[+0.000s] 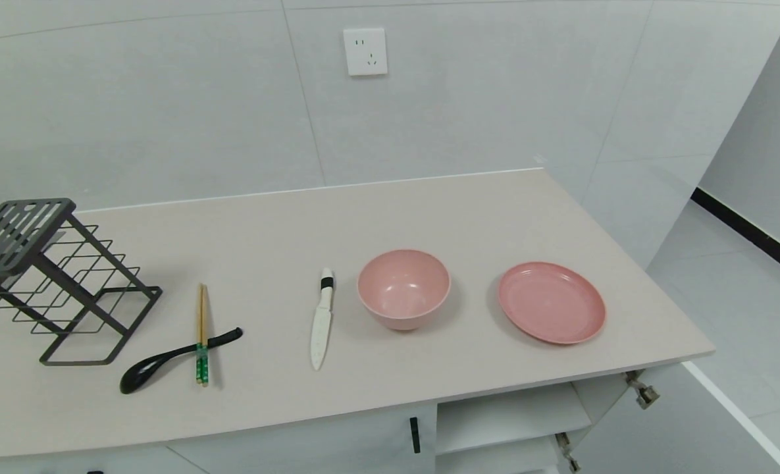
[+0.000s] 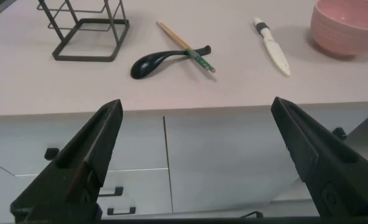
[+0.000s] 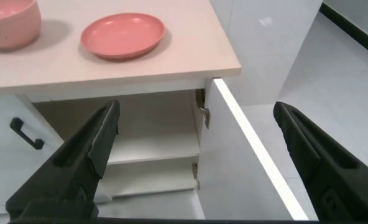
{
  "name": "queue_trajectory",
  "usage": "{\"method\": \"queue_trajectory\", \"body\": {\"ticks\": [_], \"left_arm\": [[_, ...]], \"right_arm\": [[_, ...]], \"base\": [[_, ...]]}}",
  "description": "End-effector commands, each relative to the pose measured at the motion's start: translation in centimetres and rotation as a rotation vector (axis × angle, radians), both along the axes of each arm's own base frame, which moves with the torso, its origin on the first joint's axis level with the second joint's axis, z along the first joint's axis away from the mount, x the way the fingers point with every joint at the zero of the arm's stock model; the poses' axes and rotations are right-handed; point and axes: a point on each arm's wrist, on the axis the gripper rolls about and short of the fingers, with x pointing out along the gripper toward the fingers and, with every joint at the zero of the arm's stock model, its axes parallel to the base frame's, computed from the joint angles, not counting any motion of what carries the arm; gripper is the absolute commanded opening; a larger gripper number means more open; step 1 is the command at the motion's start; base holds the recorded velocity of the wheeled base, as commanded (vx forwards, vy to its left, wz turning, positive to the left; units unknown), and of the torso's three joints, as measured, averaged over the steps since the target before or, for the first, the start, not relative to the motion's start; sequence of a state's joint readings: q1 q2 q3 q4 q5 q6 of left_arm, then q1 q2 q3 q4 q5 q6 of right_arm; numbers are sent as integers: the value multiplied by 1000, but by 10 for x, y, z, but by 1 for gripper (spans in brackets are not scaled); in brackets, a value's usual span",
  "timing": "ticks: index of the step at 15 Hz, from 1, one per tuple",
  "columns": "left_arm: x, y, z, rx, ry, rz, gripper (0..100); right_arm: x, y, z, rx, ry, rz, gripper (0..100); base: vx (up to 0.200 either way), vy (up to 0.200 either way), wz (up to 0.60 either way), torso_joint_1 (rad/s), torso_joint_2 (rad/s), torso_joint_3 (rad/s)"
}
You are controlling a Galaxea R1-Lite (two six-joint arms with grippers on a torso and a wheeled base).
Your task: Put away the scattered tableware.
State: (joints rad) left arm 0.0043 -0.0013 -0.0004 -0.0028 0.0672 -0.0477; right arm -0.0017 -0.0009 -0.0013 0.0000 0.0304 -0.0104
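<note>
On the beige countertop (image 1: 468, 217) lie a pink bowl (image 1: 403, 288), a pink plate (image 1: 551, 301), a white knife (image 1: 322, 318), a black spoon (image 1: 174, 361) and a pair of wooden chopsticks (image 1: 201, 333) crossing the spoon's handle. A black wire rack (image 1: 47, 276) stands at the left. My left gripper (image 2: 196, 155) is open, held above counter height in front of the counter's edge, facing the spoon (image 2: 162, 61), chopsticks (image 2: 187, 46), knife (image 2: 272, 46) and bowl (image 2: 349, 26). My right gripper (image 3: 196, 155) is open, above counter height by the open cabinet, with the plate (image 3: 122, 35) and bowl (image 3: 9, 23) beyond.
Under the counter's right end a cabinet door (image 3: 255, 155) stands open, showing white shelves (image 1: 508, 418). Closed cabinet fronts with black handles (image 1: 415, 434) lie to the left. A tiled wall with a socket (image 1: 365, 51) backs the counter. The counter's right edge drops to the floor.
</note>
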Motion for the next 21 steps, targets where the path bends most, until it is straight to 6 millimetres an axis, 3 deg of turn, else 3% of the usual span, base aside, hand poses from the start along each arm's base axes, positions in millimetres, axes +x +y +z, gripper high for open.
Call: {"method": "queue_trajectory", "body": {"ticks": [1, 3, 21], "left_arm": [[0, 0, 0, 0, 1, 1, 100], [0, 0, 0, 3, 2, 1, 100], [0, 0, 0, 0, 1, 1, 100]], "right_arm": [[0, 0, 0, 0, 1, -1, 100], [0, 0, 0, 0, 2, 0, 100], [0, 0, 0, -11, 3, 3, 100]], "base": [[200, 0, 0, 100, -217, -90], [200, 0, 0, 51, -85, -41], [22, 0, 0, 3, 1, -1]]}}
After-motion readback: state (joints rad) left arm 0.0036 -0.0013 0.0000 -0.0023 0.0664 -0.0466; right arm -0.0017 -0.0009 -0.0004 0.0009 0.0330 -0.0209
